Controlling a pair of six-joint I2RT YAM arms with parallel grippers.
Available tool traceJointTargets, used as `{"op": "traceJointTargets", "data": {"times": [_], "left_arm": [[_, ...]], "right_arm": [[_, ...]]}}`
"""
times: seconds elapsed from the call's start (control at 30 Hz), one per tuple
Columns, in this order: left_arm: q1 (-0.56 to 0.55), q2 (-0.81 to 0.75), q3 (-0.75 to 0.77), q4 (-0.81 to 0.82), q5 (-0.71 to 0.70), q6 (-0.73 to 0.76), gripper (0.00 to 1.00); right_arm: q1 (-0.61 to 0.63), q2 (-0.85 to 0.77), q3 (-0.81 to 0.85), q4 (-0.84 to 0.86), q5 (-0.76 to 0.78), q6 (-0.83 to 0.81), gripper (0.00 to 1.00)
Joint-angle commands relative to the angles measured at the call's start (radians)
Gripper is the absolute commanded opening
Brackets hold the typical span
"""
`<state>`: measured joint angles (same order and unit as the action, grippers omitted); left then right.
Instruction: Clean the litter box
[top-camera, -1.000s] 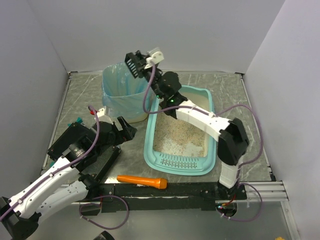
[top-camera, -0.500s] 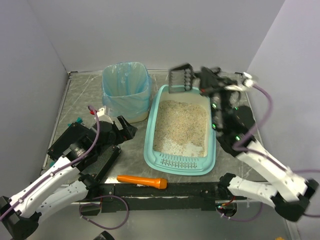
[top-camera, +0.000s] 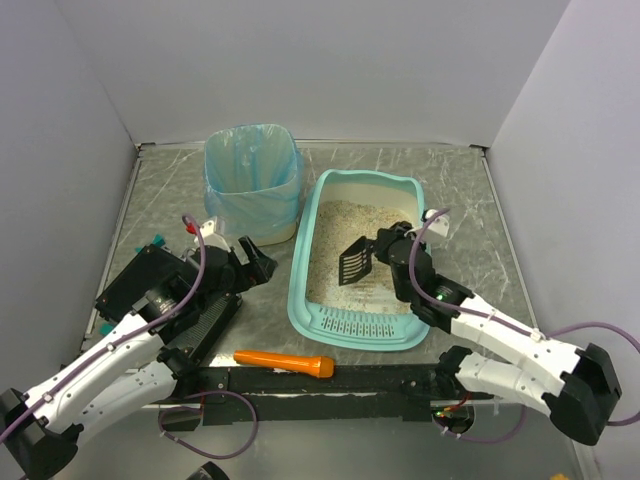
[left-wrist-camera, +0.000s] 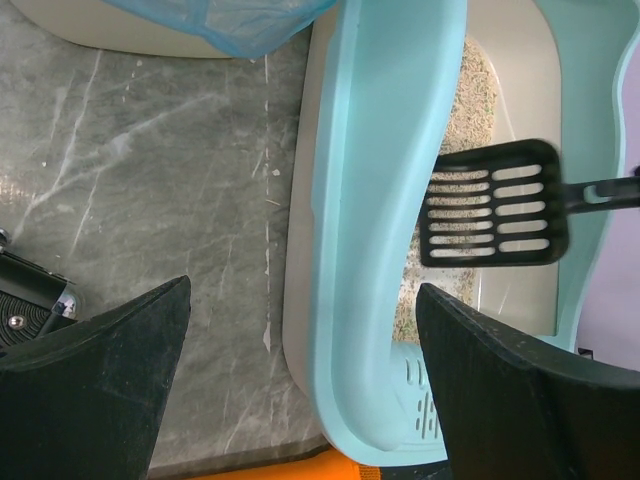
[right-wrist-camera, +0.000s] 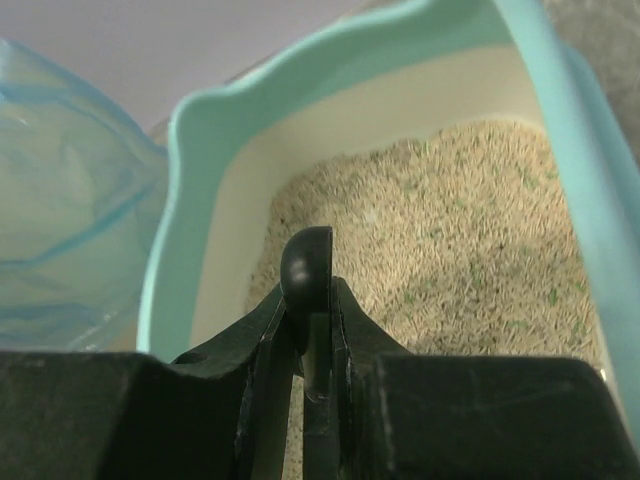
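The litter box (top-camera: 298, 272) is a light teal tray holding beige litter (top-camera: 372, 222), with its slotted lip toward me. My right gripper (top-camera: 388, 248) is shut on the handle of a black slotted scoop (top-camera: 355, 263) and holds the blade low over the litter in the middle of the box. In the right wrist view the fingers (right-wrist-camera: 262, 345) clamp the scoop handle (right-wrist-camera: 308, 268) above the litter (right-wrist-camera: 450, 240). My left gripper (top-camera: 255, 262) is open and empty, just left of the box. In its wrist view the teal rim (left-wrist-camera: 385, 200) and the scoop (left-wrist-camera: 492, 215) show beyond the left gripper (left-wrist-camera: 305, 290).
A waste bin with a blue bag (top-camera: 252, 180) stands at the box's far left corner. A flat black case (top-camera: 205, 318) lies under my left arm. An orange tool (top-camera: 285, 362) lies at the near edge. Walls close in the back and both sides.
My right arm has swung from above the waste bin over to the litter box and come down, bringing the scoop low over the litter. The left arm has barely moved.
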<state>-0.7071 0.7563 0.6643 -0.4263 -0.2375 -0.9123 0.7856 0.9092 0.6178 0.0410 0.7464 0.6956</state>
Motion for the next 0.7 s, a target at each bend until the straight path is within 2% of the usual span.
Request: {"op": "traceJointTargets", "data": {"times": [0.0, 0.1, 0.27, 0.33, 0.4, 0.53, 0.63, 0.67], "left_arm": [[0.003, -0.018, -0.011, 0.052, 0.001, -0.004, 0.97], [0.003, -0.017, -0.009, 0.054, -0.006, 0.004, 0.97], [0.003, -0.008, 0.001, 0.05, -0.006, 0.012, 0.97], [0.003, -0.012, -0.002, 0.055, -0.006, 0.015, 0.97], [0.003, -0.015, -0.008, 0.061, -0.006, 0.01, 0.97], [0.004, -0.014, -0.006, 0.051, -0.008, 0.003, 0.97], [0.003, -0.015, 0.0, 0.038, -0.02, 0.001, 0.97], [0.003, -0.018, 0.004, 0.031, -0.025, 0.003, 0.97]], "right_arm": [[-0.005, 0.049, 0.033, -0.038, -0.051, 0.206, 0.21], [-0.019, 0.063, -0.003, 0.025, -0.143, 0.203, 0.26], [-0.066, 0.069, 0.013, -0.081, -0.183, 0.245, 0.32], [-0.083, 0.059, 0.002, -0.093, -0.199, 0.239, 0.38], [-0.097, 0.053, -0.001, -0.118, -0.206, 0.237, 0.5], [-0.114, 0.027, 0.017, -0.19, -0.188, 0.206, 0.63], [-0.115, -0.006, 0.048, -0.257, -0.133, 0.18, 0.86], [-0.117, -0.015, 0.069, -0.276, -0.119, 0.17, 1.0]]}}
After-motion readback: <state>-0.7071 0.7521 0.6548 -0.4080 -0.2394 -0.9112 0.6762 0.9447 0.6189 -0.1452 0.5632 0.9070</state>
